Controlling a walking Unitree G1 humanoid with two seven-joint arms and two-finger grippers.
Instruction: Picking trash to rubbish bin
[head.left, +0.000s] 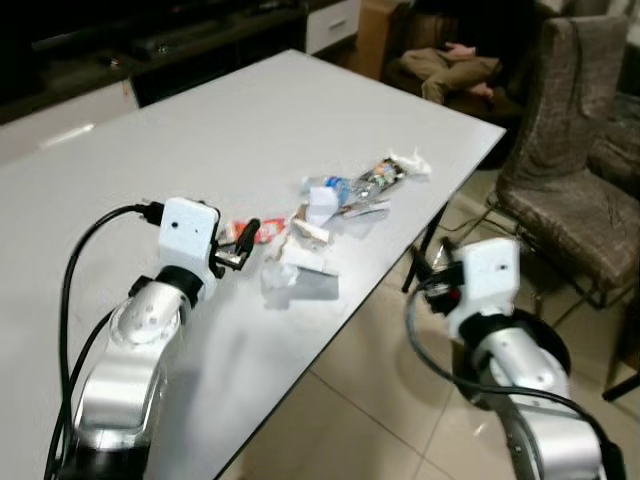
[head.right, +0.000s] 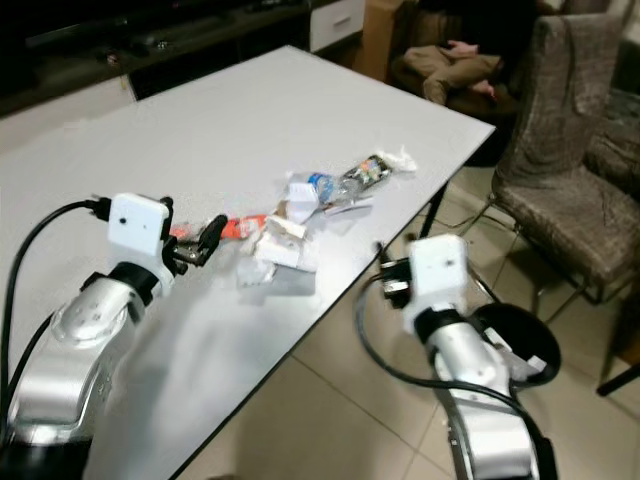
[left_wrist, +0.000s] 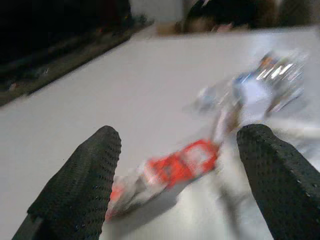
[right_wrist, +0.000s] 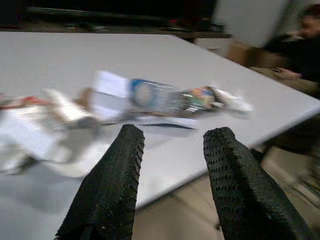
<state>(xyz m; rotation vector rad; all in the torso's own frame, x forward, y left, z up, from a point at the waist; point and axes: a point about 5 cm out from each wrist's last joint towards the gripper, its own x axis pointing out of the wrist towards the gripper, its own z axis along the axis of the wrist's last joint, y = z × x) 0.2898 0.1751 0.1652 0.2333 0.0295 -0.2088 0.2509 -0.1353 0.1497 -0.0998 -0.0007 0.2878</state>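
I see a plain white desk (head.left: 150, 130) under a scatter of mostly white paper scraps (head.left: 300, 268). One red wrapper (left_wrist: 180, 162) stands out among them, and a clear crushed bottle (head.left: 350, 188) shows a blue patch and a dark multicoloured label. My arms are silver with white wrist blocks; the left gripper (left_wrist: 175, 175) and right gripper (right_wrist: 172, 150) have black, finely dotted fingers. The floor (head.left: 350, 400) is beige tile, the bin (head.right: 520, 345) black, the chair (head.left: 575, 150) mottled grey-brown.
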